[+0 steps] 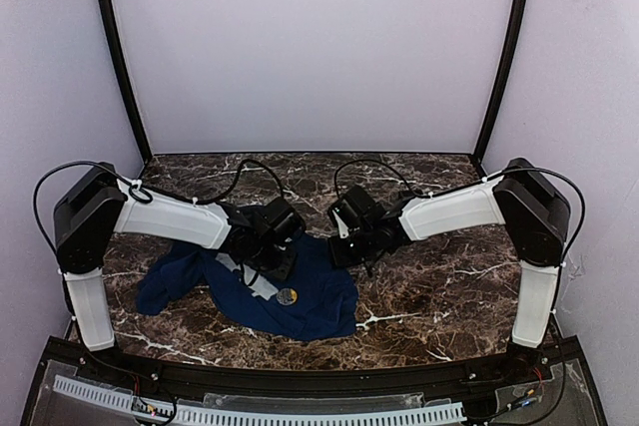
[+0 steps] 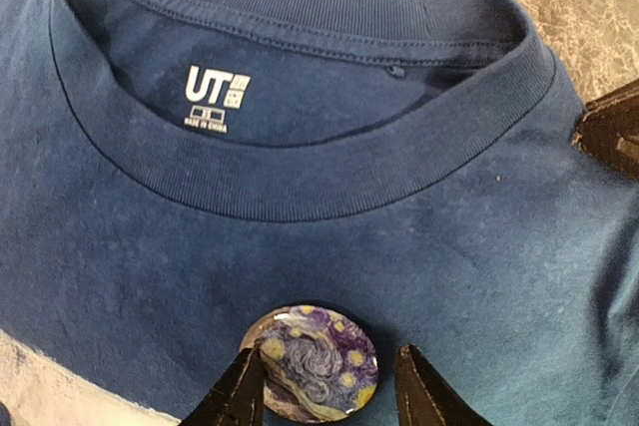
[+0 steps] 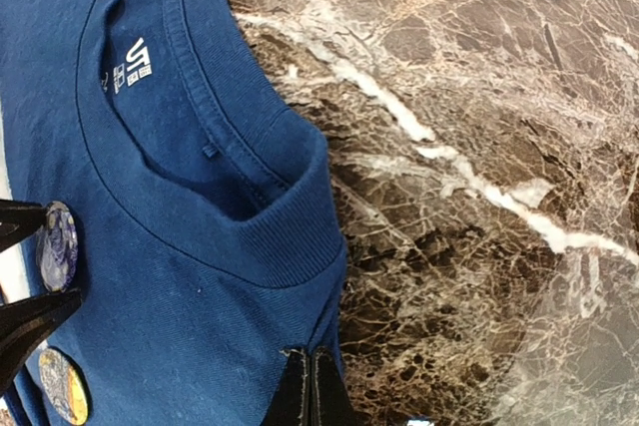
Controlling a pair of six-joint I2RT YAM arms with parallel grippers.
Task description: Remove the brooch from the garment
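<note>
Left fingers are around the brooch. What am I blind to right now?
Brooch clasp: under its face in every view.
Brooch, top view: hidden beneath the left gripper.
Second badge design: right wrist sees it steeply oblique.
Shirt print: left wrist crops it at the frame's corner; top view, that gripper covers part.

Brown white-veined marble surface (image 1: 439, 286) wide open right and far, dark navy T-shirt (image 1: 319, 296) crowded, left gripper (image 2: 329, 358) straddling round swirl-painted brooch (image 2: 312, 364), right gripper (image 3: 308, 386) pinching cloth just beside, barely any gap between wrists.
</note>
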